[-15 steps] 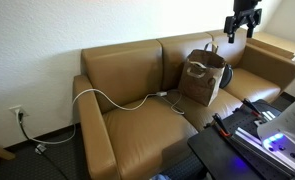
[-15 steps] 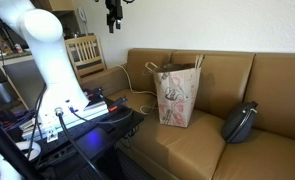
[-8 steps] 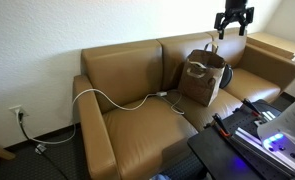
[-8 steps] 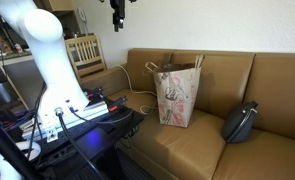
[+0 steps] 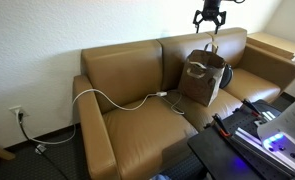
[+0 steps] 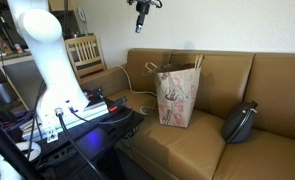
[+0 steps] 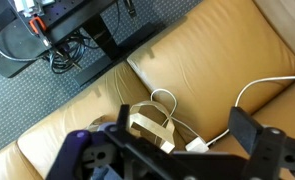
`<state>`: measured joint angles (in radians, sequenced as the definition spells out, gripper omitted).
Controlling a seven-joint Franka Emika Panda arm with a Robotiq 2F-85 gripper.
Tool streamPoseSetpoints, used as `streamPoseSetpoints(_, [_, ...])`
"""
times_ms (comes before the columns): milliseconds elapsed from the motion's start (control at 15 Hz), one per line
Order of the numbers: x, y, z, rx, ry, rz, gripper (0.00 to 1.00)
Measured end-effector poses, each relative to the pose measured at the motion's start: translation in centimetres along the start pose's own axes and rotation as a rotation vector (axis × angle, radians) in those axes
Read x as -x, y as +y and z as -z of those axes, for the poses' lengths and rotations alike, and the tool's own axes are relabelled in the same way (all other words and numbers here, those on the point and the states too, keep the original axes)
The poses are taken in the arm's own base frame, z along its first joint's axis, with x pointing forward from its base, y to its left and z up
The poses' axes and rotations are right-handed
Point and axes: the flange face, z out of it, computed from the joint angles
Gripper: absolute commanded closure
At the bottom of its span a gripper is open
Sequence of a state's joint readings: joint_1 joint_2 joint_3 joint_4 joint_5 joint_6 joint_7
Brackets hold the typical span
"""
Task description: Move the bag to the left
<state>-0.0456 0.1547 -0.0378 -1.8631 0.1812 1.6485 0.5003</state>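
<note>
The gripper (image 5: 209,17) shows in the wrist view only as dark, blurred fingers (image 7: 259,142) cut off by the lower edge. They are spread wide with nothing between them. Beneath them only the looped handles and open mouth of the bag (image 7: 155,125) can be made out; its sides are hidden. In both exterior views the bag (image 6: 177,97) stands upright on the sofa (image 5: 127,70), well below the gripper. A white cable (image 5: 112,100) trails beside it. A black pouch (image 6: 240,122) lies farther along the seat.
</note>
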Motion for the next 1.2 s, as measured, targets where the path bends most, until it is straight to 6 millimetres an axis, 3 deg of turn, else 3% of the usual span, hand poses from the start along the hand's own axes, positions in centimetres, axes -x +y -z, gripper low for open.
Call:
streamPoseSetpoints(133, [-1.5,0.2,1.4,-0.009,-0.071,0.060,0.00])
streamPoseSetpoints(333, [-1.4,0.1,3.3,-0.017,-0.076,0.084,0.00])
streamPoseSetpoints(467, [-1.9,-0.6,3.7,-0.002,0.010,0.059,0.00])
streamPoseSetpoints(600, [-3.0,-2.5,3.8,-0.035,0.137,0.030,0.00])
streamPoseSetpoints(800, [-6.2,-5.3,2.8,-0.119,0.311,-0.018,0.00])
streamPoseSetpoints(933, [-9.2,-5.9,1.3,-0.168,0.415,-0.077,0.00])
streamPoseSetpoints(1067, [-12.7,-5.0,-0.6,-0.175,0.507,-0.152,0.00])
streamPoseSetpoints(1200, [-15.8,-2.9,-2.5,-0.142,0.563,-0.253,0.00])
